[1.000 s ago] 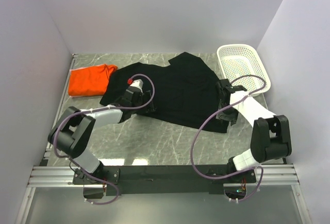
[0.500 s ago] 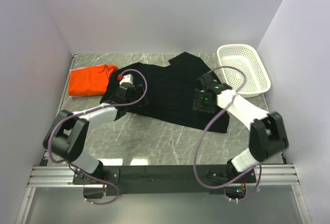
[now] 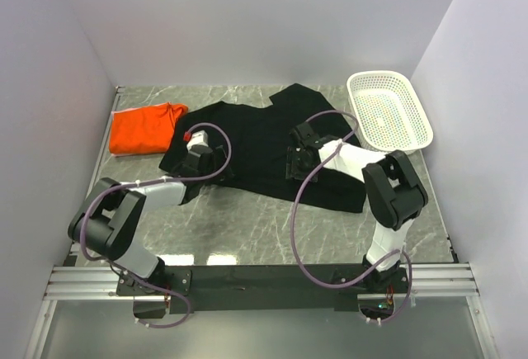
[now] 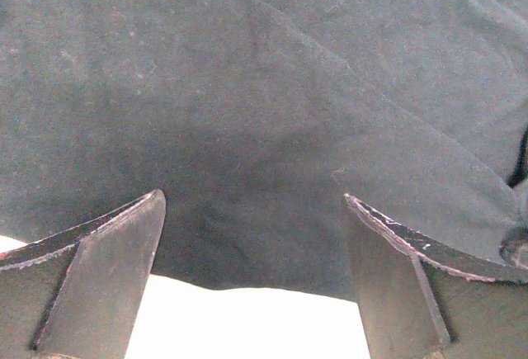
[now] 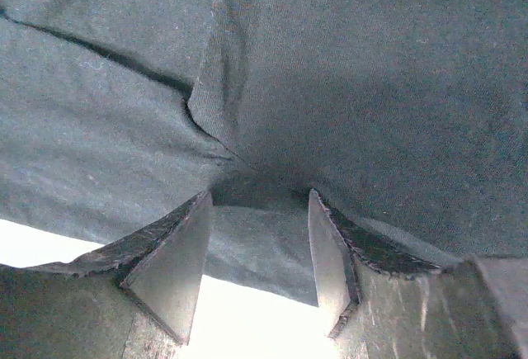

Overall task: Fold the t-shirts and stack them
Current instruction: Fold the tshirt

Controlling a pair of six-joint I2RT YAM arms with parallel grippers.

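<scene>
The black t-shirt [image 3: 264, 132] lies spread and wrinkled on the marble table. The orange t-shirt [image 3: 144, 128] lies folded at the back left. My left gripper [image 3: 213, 161] sits low at the black shirt's near left edge. In the left wrist view it [image 4: 252, 198] is wide open, with the black cloth [image 4: 272, 111] ahead and its hem between the fingers. My right gripper [image 3: 292, 161] rests on the middle of the black shirt. In the right wrist view it [image 5: 257, 198] is open, its tips pressed into a fold of black cloth [image 5: 371, 87].
A white mesh basket [image 3: 392, 111] stands at the back right, close to the right arm's elbow. White walls close in the left, back and right sides. Bare marble [image 3: 247, 227] shows in front of the black shirt.
My right gripper has swung left from the black shirt's right edge to its middle. My left gripper has shifted a little left and settled at the shirt's left edge.
</scene>
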